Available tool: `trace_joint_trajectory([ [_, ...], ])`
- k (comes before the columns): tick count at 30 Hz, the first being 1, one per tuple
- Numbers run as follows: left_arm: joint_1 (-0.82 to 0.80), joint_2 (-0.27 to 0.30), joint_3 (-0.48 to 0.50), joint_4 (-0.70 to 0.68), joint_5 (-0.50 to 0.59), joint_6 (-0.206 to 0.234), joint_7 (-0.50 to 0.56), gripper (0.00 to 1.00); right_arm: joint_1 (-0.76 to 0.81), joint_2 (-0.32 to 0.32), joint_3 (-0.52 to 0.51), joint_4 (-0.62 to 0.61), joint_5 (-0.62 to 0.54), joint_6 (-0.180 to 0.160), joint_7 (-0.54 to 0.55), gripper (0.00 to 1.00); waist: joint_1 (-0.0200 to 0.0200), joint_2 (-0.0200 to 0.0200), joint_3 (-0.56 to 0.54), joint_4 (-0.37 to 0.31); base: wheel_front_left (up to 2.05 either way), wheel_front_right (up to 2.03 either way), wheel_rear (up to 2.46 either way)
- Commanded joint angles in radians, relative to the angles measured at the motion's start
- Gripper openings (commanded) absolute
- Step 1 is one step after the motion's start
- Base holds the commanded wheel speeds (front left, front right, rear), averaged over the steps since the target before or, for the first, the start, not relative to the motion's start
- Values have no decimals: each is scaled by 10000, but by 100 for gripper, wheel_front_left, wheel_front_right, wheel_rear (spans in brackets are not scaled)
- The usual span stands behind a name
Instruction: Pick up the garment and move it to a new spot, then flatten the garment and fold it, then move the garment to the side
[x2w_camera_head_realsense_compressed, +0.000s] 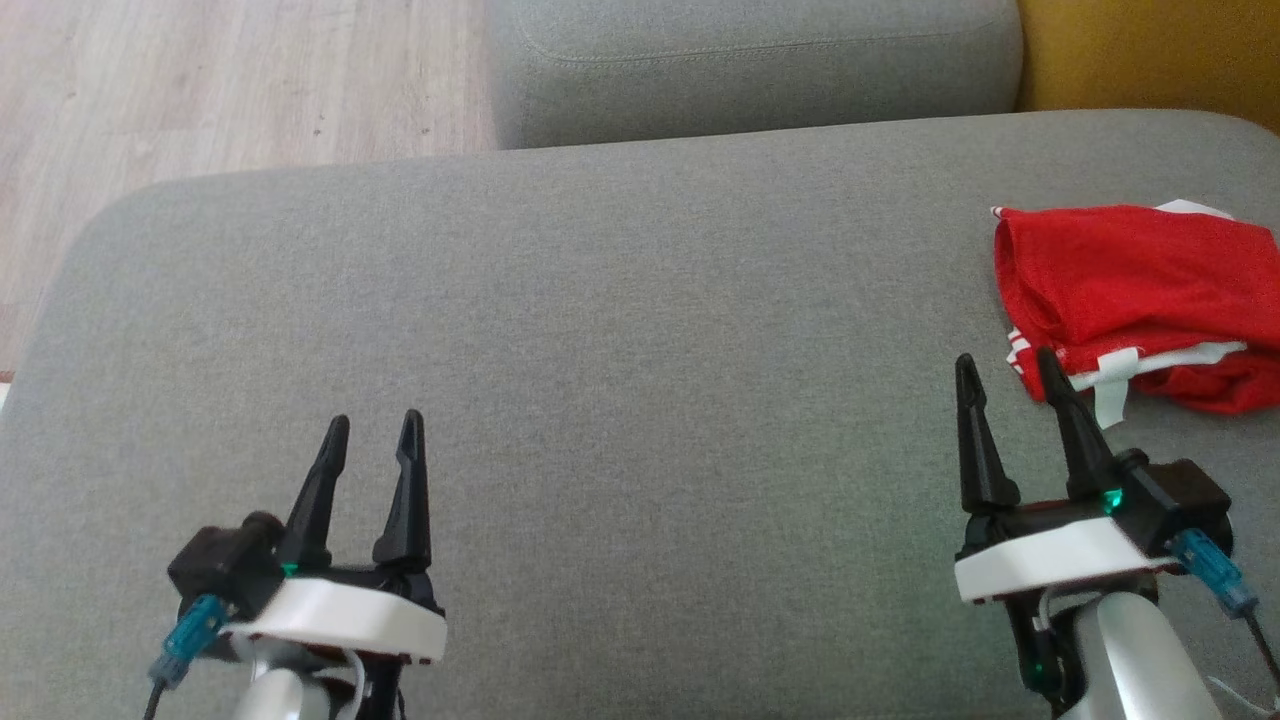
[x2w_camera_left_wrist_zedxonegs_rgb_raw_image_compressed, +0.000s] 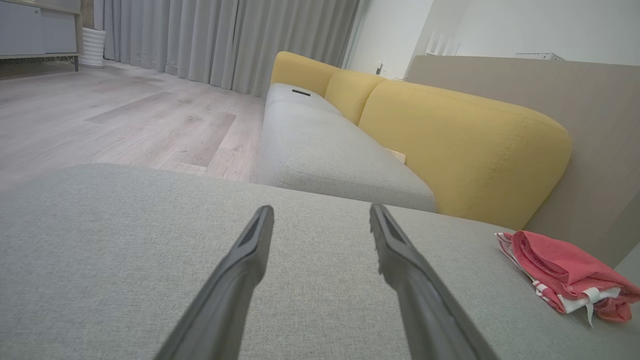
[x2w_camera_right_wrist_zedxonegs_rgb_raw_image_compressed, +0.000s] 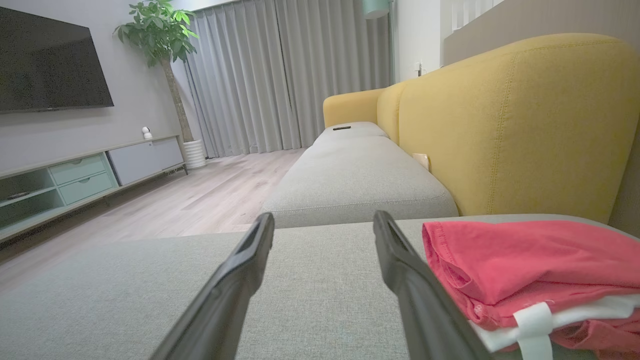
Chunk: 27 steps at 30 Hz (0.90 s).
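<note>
1. The left pincer (x2w_camera_head_realsense_compressed: 375, 420) hovers over the near left of the grey cushion (x2w_camera_head_realsense_compressed: 640, 330). Its fingers are spread wide with nothing between them.
2. The right pincer (x2w_camera_head_realsense_compressed: 1005, 358) hovers over the near right, also wide and empty.
3. The garment (x2w_camera_head_realsense_compressed: 1130, 270), red with white trim, lies in a compact layered bundle at the cushion's far right. It sits just beyond and to the right of the right pincer's tips. The right finger crosses its near corner in the head view, but I cannot tell whether they touch.
4. Judgement: with both pincers empty, the step in hand looks like the first pick-up. The bundle is tidy enough that it may already be folded and set aside, and I cannot tell which.
5. If it is the pick-up, the right arm is the one to use because it is nearest.
   - Shift it right so the bundle's near edge falls between the fingers.
   - Come in low along the cushion.
   - Close on the full thickness of the layers, not on the loose white tab (x2w_camera_right_wrist_zedxonegs_rgb_raw_image_compressed: 532, 322) alone.
6. The cloth is limp, so gripping one layer would probably let the rest unfurl and drag. Lift clear before carrying it to the open middle.
7. The left pincer is well apart from the garment. It is best brought across later to take a second corner for flattening.
</note>
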Motion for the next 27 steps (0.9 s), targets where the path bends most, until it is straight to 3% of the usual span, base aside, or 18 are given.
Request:
trace_joint_trajectory([
  [1,-508,75,337,-341,34,24,-51,100,-295,-11,228,-293,41,-9,-110,100,1,0,-3,-1,0,0,0],
  [19,-466,75,455,-199,77,258,-51,100,-194,-11,493,-335,152,-9,-110,100,1,0,-19,-30,0,0,0],
  [27,-407,75,457,-186,5,112,-51,100,-188,-11,436,-371,169,-9,-110,100,1,0,-34,-67,0,0,0],
])
